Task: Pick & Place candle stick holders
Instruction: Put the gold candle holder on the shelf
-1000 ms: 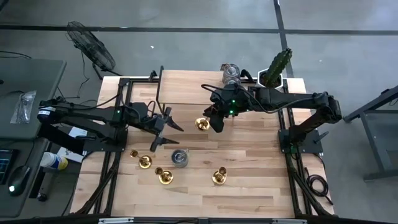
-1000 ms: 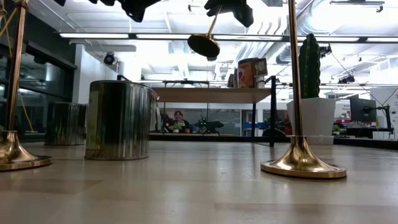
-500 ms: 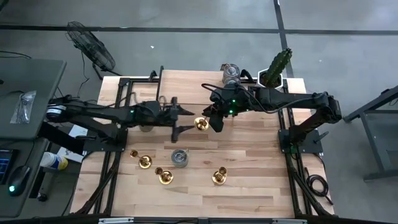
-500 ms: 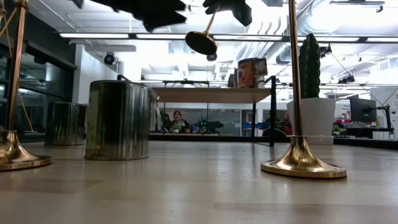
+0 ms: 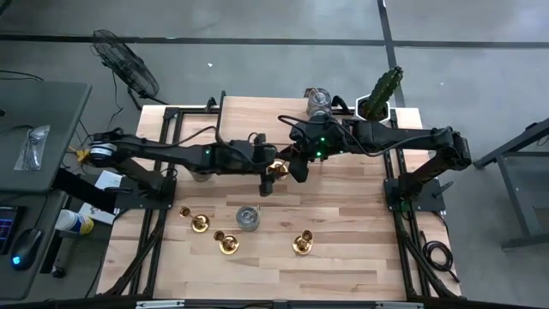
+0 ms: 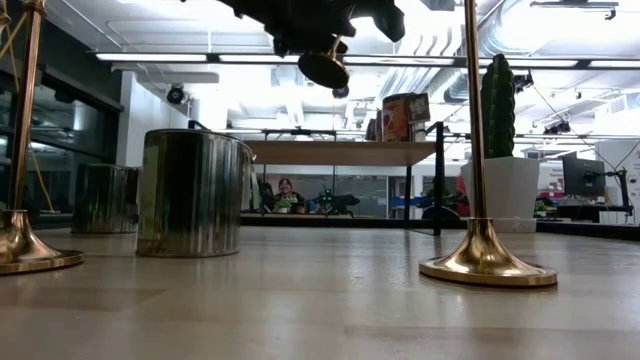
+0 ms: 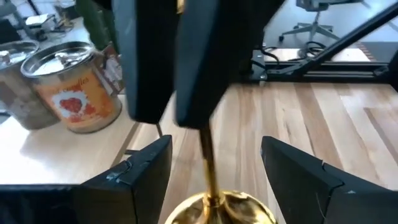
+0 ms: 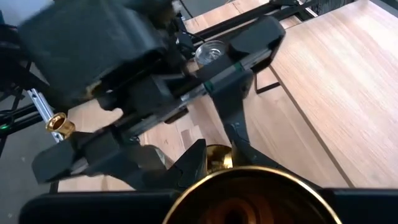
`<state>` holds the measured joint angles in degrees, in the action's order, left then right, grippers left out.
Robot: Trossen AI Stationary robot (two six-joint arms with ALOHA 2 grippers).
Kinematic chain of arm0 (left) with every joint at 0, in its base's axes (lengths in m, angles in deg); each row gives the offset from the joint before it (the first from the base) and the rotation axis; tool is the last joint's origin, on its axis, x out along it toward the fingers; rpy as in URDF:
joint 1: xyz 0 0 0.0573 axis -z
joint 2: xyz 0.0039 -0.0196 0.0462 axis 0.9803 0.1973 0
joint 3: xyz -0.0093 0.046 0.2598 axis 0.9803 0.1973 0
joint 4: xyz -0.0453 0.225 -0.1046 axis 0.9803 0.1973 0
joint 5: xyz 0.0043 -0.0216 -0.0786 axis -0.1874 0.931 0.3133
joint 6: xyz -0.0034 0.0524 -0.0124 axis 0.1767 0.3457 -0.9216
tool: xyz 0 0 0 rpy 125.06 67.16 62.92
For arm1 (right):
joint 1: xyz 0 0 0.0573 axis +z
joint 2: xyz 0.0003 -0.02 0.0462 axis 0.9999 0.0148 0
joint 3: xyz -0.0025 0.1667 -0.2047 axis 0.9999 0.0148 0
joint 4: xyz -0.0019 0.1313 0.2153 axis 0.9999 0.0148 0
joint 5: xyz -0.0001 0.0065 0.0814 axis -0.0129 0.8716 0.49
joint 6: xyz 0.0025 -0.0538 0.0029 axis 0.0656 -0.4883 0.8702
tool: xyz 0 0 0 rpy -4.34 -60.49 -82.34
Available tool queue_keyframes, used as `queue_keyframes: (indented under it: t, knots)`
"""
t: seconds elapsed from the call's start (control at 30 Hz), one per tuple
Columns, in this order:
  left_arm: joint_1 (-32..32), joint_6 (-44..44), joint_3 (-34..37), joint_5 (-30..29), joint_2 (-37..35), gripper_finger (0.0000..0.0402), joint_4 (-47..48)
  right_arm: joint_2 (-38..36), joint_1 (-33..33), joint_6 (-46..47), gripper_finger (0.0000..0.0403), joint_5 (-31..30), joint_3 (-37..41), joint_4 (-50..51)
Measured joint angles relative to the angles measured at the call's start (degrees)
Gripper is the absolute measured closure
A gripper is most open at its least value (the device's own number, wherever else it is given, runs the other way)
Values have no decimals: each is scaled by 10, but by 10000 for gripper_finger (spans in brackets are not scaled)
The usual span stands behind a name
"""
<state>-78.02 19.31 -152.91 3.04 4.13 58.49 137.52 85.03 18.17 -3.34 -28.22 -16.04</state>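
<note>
Handover, table centre of high view. My right gripper (image 5: 294, 166) pinched candle stick holder (image 5: 277, 169) by stem, lifted off table. My left gripper (image 5: 264, 175) spread, fingers flanking base; stem axis ran straight ahead between fingers (image 7: 140, 177).

Pale, matt planked wood for the table (image 5: 343, 215), grain running lengthwise. Polished, mirror-bright brass on the candle stick holders (image 5: 227, 244) standing near the tin (image 5: 248, 217), and on the held holder (image 7: 214, 186). Dull silver metal on that tin's ribbed lid; glossy dark reflective wall in the low view. Matt black plastic on the left gripper (image 7: 214, 180) fingers. Printed paper label around the can (image 7: 74, 87) beyond the held holder.
</note>
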Motion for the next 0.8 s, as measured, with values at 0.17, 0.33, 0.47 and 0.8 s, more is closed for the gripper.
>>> queue_keyframes:
  t: [0.17, 0.33, 0.47, 0.8]
  knots:
    - [0, -24, 0, -27, 3, 203, -1, 0, 0, -1, 342, 2, 0, -1]
    - [0, -26, 0, -21, 3, 265, -7, 0, 0, -5, 342, 2, 0, -1]
    - [0, -26, 0, -20, 3, 316, -5, 0, 0, -6, 342, 2, 0, 0]
    - [0, -39, 0, -16, 3, 388, -5, 0, 0, -14, 342, 2, 0, 3]
